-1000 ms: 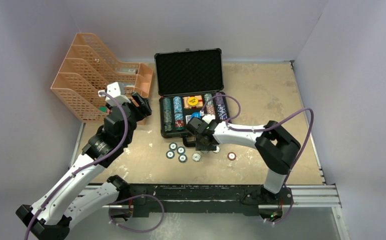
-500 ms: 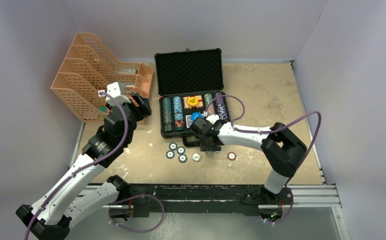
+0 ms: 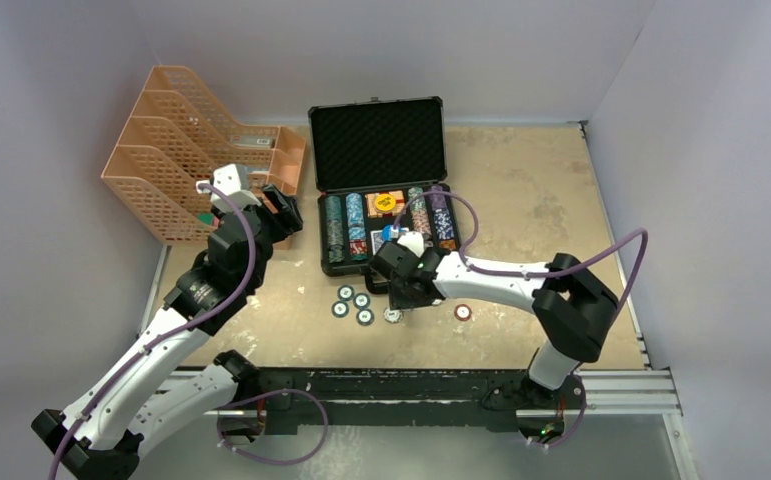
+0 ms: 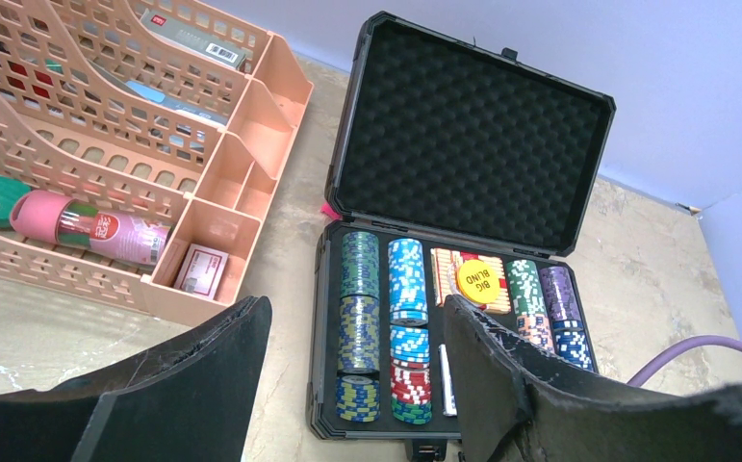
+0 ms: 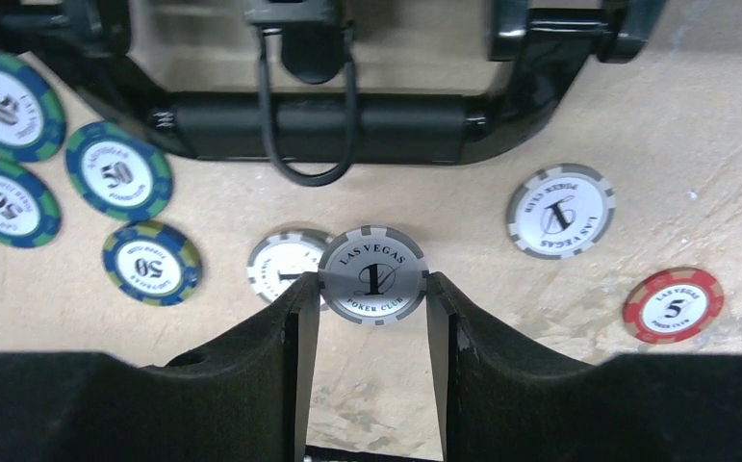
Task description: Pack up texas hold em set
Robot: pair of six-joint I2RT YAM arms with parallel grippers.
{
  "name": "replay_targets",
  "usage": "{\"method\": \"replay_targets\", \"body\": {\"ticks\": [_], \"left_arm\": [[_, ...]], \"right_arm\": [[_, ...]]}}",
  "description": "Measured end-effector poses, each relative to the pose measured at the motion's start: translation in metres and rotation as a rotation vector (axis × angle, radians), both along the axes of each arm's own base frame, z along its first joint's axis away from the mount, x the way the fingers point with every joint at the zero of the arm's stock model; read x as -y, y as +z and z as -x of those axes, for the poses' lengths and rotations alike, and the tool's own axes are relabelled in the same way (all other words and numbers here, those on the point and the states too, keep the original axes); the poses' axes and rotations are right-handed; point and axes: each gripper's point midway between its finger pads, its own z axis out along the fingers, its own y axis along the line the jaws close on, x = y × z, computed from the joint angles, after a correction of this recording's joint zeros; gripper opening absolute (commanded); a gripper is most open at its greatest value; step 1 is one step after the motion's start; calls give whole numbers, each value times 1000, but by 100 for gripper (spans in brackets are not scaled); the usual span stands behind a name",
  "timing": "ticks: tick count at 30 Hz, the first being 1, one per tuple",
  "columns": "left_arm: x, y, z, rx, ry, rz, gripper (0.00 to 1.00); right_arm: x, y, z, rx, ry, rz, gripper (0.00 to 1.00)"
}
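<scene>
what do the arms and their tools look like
The left arm and right arm have white link shells and black joints, with a purple cable looped along each. A small green light glows near the right wrist. The left tool and right tool each have two matte black wedge-shaped fingers with rough, worn edges.

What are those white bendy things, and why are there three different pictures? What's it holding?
They are two robot arms, each ending in a two-finger gripper. One picture looks down from above; the other two come from cameras on the wrists. On the table sits an open black case of poker chips, an orange organiser beside it, and loose chips in front. The right gripper pinches a grey chip marked 1. The left gripper is open and empty.
</scene>
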Motion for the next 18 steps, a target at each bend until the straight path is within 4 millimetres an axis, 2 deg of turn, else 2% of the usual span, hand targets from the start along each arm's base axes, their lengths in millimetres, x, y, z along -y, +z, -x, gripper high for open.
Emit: {"method": "replay_targets", "body": {"ticks": [8, 15, 18], "left_arm": [[0, 0, 0, 0, 0, 0, 66], [0, 0, 0, 0, 0, 0, 66], [0, 0, 0, 0, 0, 0, 66]], "right_arm": [[-27, 2, 9, 13, 95, -13, 45], [-32, -12, 13, -14, 119, 14, 46], [-35, -15, 15, -23, 126, 18, 52]]}}
